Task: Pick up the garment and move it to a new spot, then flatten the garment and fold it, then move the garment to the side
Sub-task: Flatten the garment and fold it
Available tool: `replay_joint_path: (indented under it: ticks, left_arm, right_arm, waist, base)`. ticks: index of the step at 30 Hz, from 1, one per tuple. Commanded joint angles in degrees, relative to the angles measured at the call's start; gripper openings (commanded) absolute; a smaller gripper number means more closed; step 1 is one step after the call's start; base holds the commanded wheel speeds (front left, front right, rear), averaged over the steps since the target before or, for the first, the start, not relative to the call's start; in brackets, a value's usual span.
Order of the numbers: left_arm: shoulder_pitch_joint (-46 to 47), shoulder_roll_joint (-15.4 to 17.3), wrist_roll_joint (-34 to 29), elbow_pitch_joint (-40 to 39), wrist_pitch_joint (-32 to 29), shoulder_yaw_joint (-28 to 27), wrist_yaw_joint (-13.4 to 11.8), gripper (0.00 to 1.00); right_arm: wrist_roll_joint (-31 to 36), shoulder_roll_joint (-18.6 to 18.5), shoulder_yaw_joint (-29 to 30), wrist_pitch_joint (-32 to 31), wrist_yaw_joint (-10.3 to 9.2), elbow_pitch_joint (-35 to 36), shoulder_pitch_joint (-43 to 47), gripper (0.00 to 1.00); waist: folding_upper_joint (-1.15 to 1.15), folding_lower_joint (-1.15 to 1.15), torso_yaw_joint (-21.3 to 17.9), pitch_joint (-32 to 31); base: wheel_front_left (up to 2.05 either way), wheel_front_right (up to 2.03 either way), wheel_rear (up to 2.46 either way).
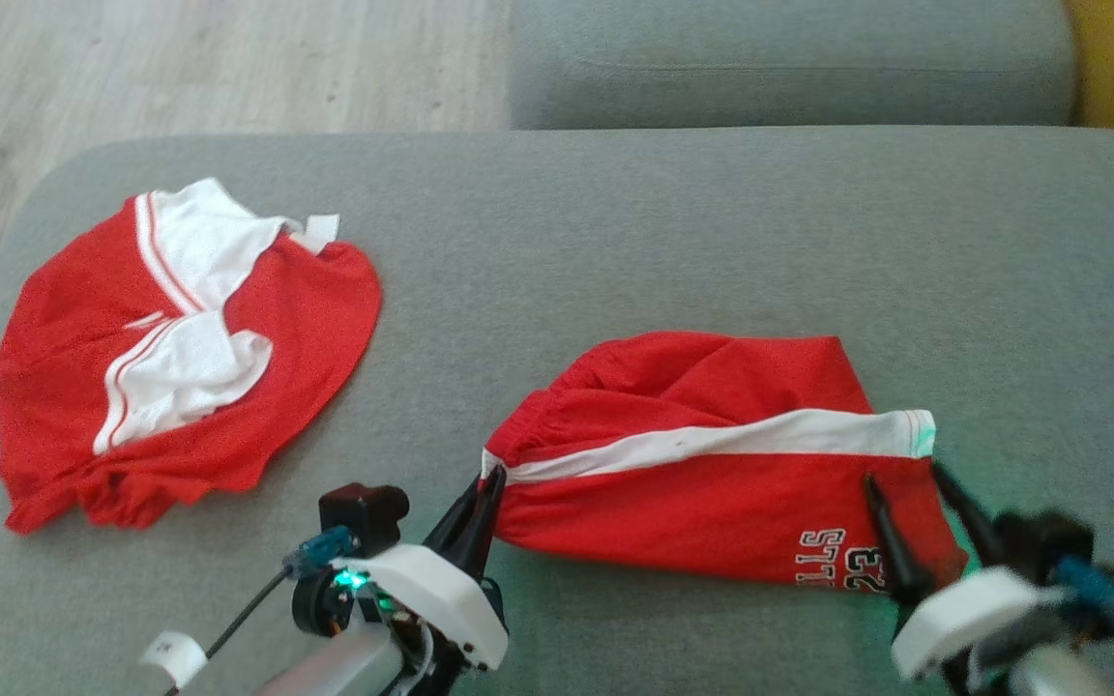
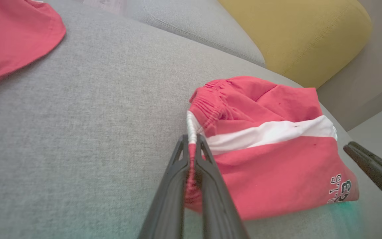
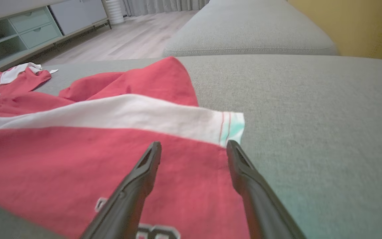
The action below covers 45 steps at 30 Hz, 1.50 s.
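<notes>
The garment (image 1: 712,454) is a pair of red shorts with a white side stripe and a number print, lying folded on the grey sofa seat (image 1: 712,242). My left gripper (image 1: 487,483) is shut on the waistband corner at the garment's left end; the left wrist view shows its fingers (image 2: 207,186) pinching the red and white edge of the garment (image 2: 270,159). My right gripper (image 1: 905,478) stands open over the hem at the right end. In the right wrist view its fingertips (image 3: 151,159) straddle the garment (image 3: 78,156) near the white stripe's end, holding nothing.
A second red and white garment (image 1: 180,358) lies crumpled on the seat's left part. The sofa's back cushion (image 1: 789,58) runs along the far side, a yellow cushion (image 2: 293,36) beyond it. Wooden floor (image 1: 180,68) lies past the left edge.
</notes>
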<state>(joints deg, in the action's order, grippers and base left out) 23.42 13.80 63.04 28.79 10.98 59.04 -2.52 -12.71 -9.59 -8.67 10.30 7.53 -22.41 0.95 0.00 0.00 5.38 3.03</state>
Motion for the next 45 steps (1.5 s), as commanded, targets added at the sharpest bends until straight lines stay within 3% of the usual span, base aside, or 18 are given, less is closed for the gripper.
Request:
replay_joint_path:
  ticks: [1, 8, 17, 18, 19, 21, 22, 23, 24, 35, 41, 45]
  left_arm:
    - [1.35, 0.61, -0.11, -1.48, 0.91, -2.23, -0.14, 0.00]
    - [1.79, -0.36, -0.64, -1.17, 1.25, -1.74, 0.29, 0.00]
    - [1.89, -0.70, -0.75, -0.55, 1.36, -1.41, 0.63, 0.00]
    - [1.99, -0.72, -0.76, -0.52, 1.34, -1.41, 0.65, 0.00]
    - [1.99, -0.72, -0.76, -0.52, 1.34, -1.41, 0.65, 0.00]
    - [2.26, -0.71, -0.79, -0.42, 1.27, -1.40, 0.72, 0.00]
    - [2.40, -0.70, -0.81, -0.32, 1.19, -1.38, 0.71, 0.00]
    - [2.56, -0.69, -0.84, -0.22, 1.12, -1.36, 0.70, 0.00]
    - [2.73, -0.69, -0.88, -0.14, 1.11, -1.38, 0.70, 0.00]
    - [9.53, -0.30, -0.38, -2.92, 1.38, -4.67, 2.93, 0.00]
    - [25.97, -0.06, -0.05, -6.63, -2.66, -9.26, 5.99, 0.00]
    - [39.50, 0.23, -2.41, -5.05, -4.03, -11.73, 7.45, 0.00]
  right_arm:
    - [-1.75, -2.63, -1.69, -2.23, -0.04, 0.09, -4.50, 1.00]
    - [-14.11, -7.93, -5.19, -7.85, -0.04, -3.04, -9.52, 1.00]
    - [-26.74, -12.35, -9.21, -9.81, -0.04, -3.32, -11.21, 1.00]
    - [-28.14, -12.66, -9.79, -10.22, -0.04, -3.28, -11.43, 0.92]
    - [-28.14, -12.66, -9.79, -10.22, -0.04, -3.28, -11.43, 0.92]
    - [-30.56, -13.41, -10.94, -10.89, -0.04, -3.27, -11.98, 0.63]
    - [-31.40, -13.79, -11.47, -10.94, -0.04, -3.31, -12.31, 0.38]
    - [-32.31, -14.06, -11.92, -10.93, -0.04, -3.37, -12.61, 0.05]
    - [-33.08, -14.35, -12.24, -10.90, -0.04, -3.58, -12.94, 0.00]
    - [-35.24, -19.45, -14.12, -3.41, -0.04, -0.62, -20.26, 0.00]
    - [-33.34, -23.30, -11.78, -0.55, -0.04, 3.09, -34.05, 0.00]
    - [-29.19, -24.65, -10.55, 0.74, -0.04, 3.32, -46.07, 0.00]
  waist:
    - [0.00, 0.00, 1.53, 0.82]
    - [0.00, 0.00, 3.42, 1.76]
    - [0.00, 0.00, 4.11, 2.03]
    - [0.00, 0.00, 4.15, 2.19]
    - [0.00, 0.00, 4.15, 2.19]
    - [0.00, 0.00, 4.18, 2.53]
    - [0.00, 0.00, 4.18, 2.68]
    - [0.00, 0.00, 4.18, 2.85]
    - [0.00, 0.00, 4.18, 3.06]
    - [0.00, 0.00, 1.71, 4.93]
    - [0.00, 0.00, -2.28, 9.85]
    - [0.00, 0.00, -4.96, 13.75]
  base:
    - [0.00, 0.00, 0.00]
    - [0.00, 0.00, 0.00]
    - [0.00, 0.00, 0.00]
    - [0.00, 0.00, 0.00]
    - [0.00, 0.00, 0.00]
    - [0.00, 0.00, 0.00]
    - [0.00, 0.00, 0.00]
    - [0.00, 0.00, 0.00]
    - [0.00, 0.00, 0.00]
    - [0.00, 0.00, 0.00]
    - [0.00, 0.00, 0.00]
    - [0.00, 0.00, 0.00]
